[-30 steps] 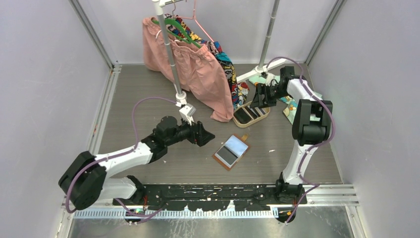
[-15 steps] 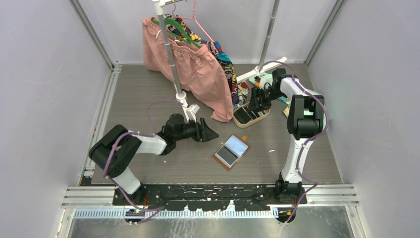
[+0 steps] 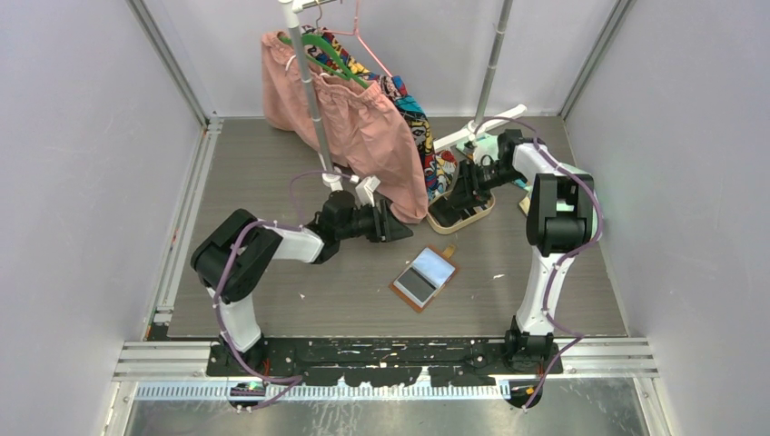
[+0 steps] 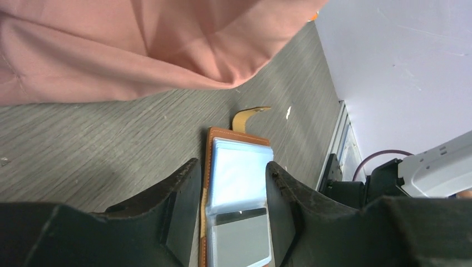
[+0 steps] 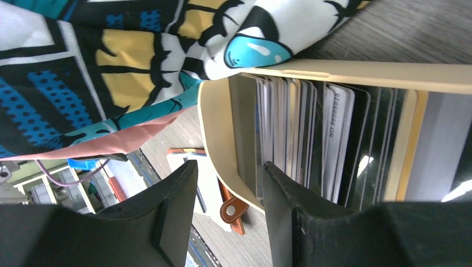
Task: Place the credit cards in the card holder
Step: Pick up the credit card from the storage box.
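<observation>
The card holder (image 3: pixel 424 277) lies open on the table, tan leather outside, bluish and greyish clear pockets up. In the left wrist view it (image 4: pixel 239 206) lies below and between my open fingers. My left gripper (image 3: pixel 396 228) is open and empty, above the table just back-left of the holder, under the pink cloth's hem. The credit cards (image 5: pixel 311 133) stand on edge, packed in the oval beige tray (image 3: pixel 484 214). My right gripper (image 3: pixel 458 193) is open and empty over the tray's left end; the tray's rim (image 5: pixel 217 128) lies between its fingers.
A pink garment (image 3: pixel 363 127) and a patterned cloth (image 3: pixel 419 123) hang on a rack pole (image 3: pixel 313 100) at the back. The pink hem (image 4: pixel 167 50) hangs close over my left gripper. The holder's snap strap (image 5: pixel 232 210) shows past the tray.
My left arm has swung right and back, bringing its gripper under the pink hem near the holder. My right gripper has moved left and down over the tray's cards.
</observation>
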